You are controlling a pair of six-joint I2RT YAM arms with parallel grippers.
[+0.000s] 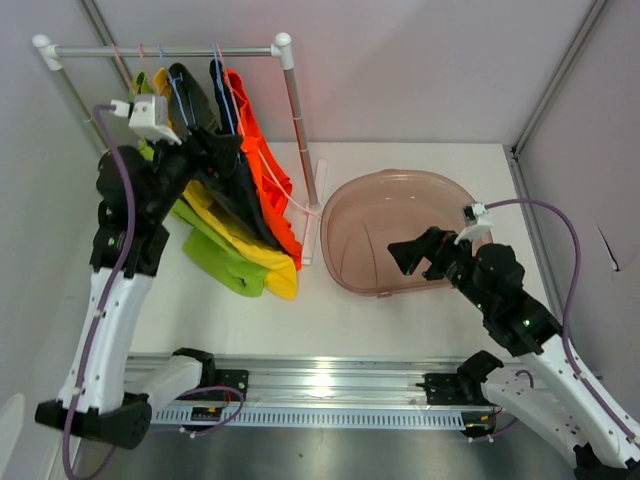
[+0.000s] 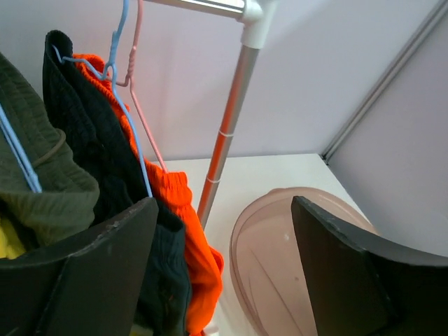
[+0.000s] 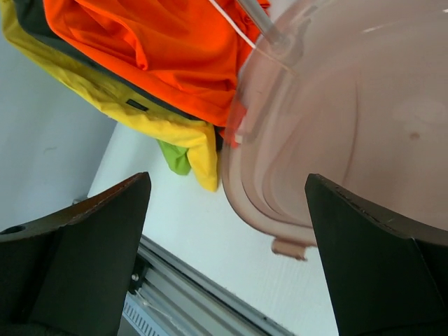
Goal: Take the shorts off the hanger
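Observation:
Five shorts hang on hangers from the rail point(image 1: 160, 50) at the back left: lime green point(image 1: 225, 265), yellow point(image 1: 245, 245), olive point(image 2: 35, 182), black point(image 2: 84, 126) and orange point(image 1: 270, 170). A blue hanger point(image 2: 122, 42) carries the black pair and a pink hanger point(image 2: 136, 105) the orange pair. My left gripper point(image 1: 222, 150) is in front of the hanging cloth. It stands open point(image 2: 224, 210), with the orange shorts point(image 2: 175, 189) beyond its fingers and the black pair behind the left finger point(image 2: 105, 266). My right gripper point(image 1: 405, 255) hangs open point(image 3: 227, 182) over the tub, holding nothing.
A translucent pink tub point(image 1: 390, 220) sits on the table right of the rack. The rack's upright post point(image 1: 298, 130) stands between the shorts and the tub. Grey walls close in the back and sides. A metal rail point(image 1: 320, 385) runs along the near edge.

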